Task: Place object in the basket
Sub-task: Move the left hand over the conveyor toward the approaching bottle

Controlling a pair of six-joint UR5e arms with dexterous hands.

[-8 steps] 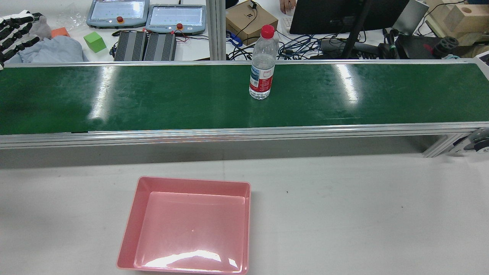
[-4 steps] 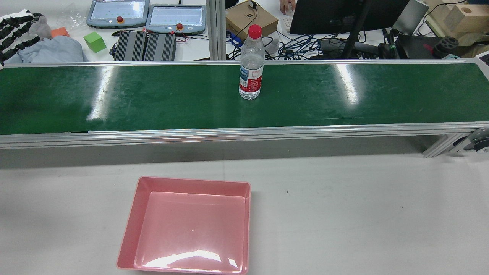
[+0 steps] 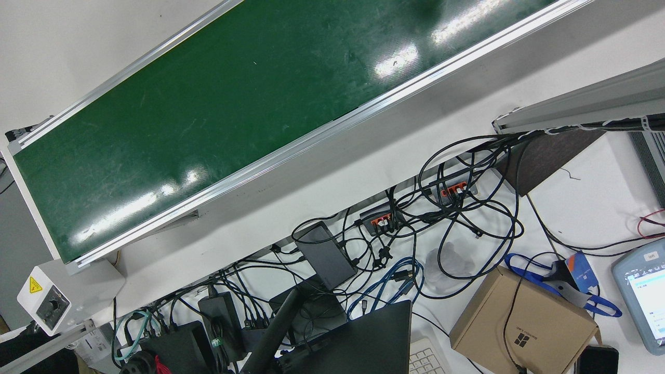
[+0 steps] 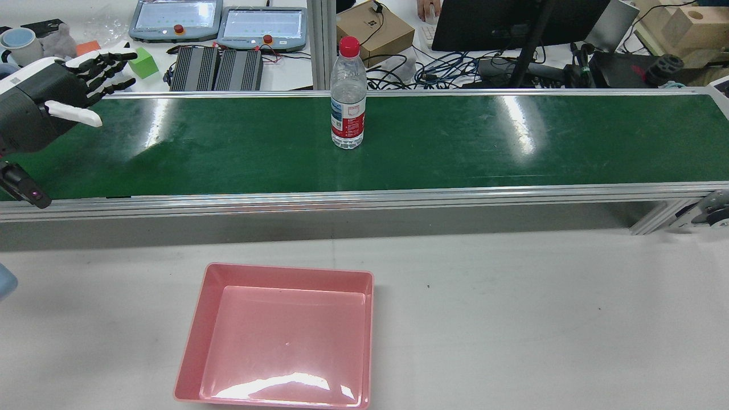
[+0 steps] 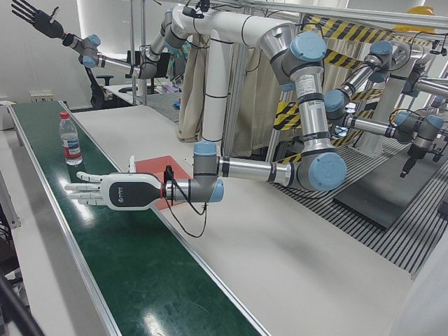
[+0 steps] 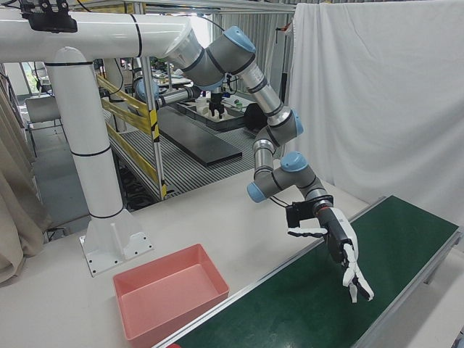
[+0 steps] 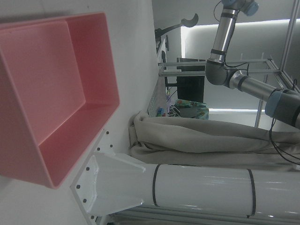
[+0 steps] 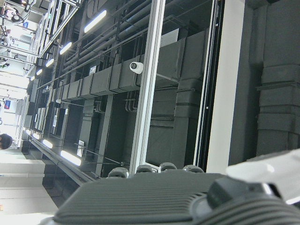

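On show are one water bottle standing on one green conveyor belt, one pink basket, two tablet-like control panels, one cardboard box, and one green cube.

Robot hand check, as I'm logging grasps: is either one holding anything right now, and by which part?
Nothing is held. The left robot hand hovers open over the belt, apart from the upright bottle. The right robot hand is raised, open and empty.
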